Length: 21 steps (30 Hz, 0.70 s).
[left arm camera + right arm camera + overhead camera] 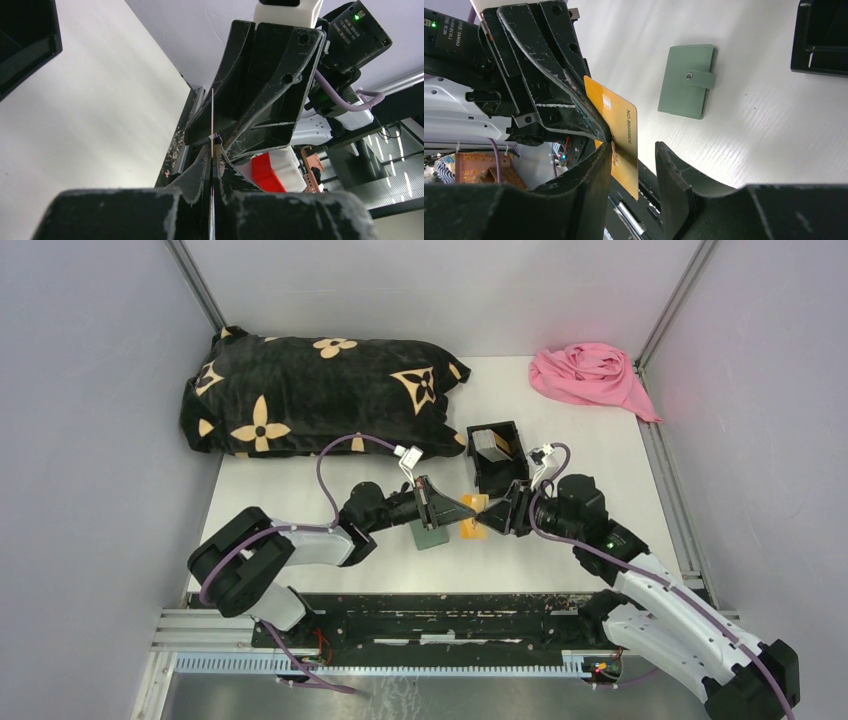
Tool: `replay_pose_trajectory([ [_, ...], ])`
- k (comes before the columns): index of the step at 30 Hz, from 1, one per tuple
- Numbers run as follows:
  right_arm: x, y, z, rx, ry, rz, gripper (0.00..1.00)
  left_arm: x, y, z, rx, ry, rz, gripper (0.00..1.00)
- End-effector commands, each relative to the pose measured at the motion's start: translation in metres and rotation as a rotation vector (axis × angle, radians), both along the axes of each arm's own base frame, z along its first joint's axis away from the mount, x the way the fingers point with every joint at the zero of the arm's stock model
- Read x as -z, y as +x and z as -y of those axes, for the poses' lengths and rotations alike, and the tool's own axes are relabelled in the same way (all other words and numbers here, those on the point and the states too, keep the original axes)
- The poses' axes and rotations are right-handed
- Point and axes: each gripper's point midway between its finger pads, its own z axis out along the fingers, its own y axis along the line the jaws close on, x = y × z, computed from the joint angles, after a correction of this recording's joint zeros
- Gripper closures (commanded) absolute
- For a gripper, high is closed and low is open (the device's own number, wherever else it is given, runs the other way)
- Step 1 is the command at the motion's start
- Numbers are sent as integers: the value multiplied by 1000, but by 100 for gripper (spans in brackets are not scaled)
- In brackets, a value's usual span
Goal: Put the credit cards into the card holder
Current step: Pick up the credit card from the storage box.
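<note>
My left gripper (213, 154) is pinched tight on one yellow credit card (616, 122), holding it on edge in the air just right of the card holder (686, 82). My right gripper (633, 150) faces it with jaws half-spread either side of the card's free end, one finger close against it and the other clearly apart, so it grips nothing. I judge the card light, stiff and slick, so the hold belongs flat on its two faces near a short edge, leaving the far end bare for a slot. The card holder lies flat on the worktop (749, 125) with its snap tab fastened; it looks soft and likely to slide if pushed. Beyond it to the right stands the black box (490, 482), with something pale inside that I cannot identify. Farther back are the flowered pillow (300, 390) and the pink cloth (590, 378).
</note>
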Motion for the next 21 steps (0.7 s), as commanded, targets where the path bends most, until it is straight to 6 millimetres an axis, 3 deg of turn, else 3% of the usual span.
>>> replay_pose_trajectory([
  [1,-13,3,-10,-33,62,48,57,-24,-2,6,36,-83,20,97],
  [6,-11,3,-14,-45,131,29,65,-19,2,6,35,-87,2,97],
  [11,-19,4,-17,-46,233,29,97,-14,5,4,30,-101,-26,97],
  [13,-22,5,-19,-49,258,27,99,-10,7,5,31,-102,-41,97],
  [14,-24,7,-20,-50,270,29,99,-7,9,5,26,-97,-54,95],
  [17,-25,10,-22,-50,263,28,99,4,17,0,-17,-70,-91,73],
  [21,-26,16,-19,-39,181,43,99,30,35,-17,-160,34,-122,61],
])
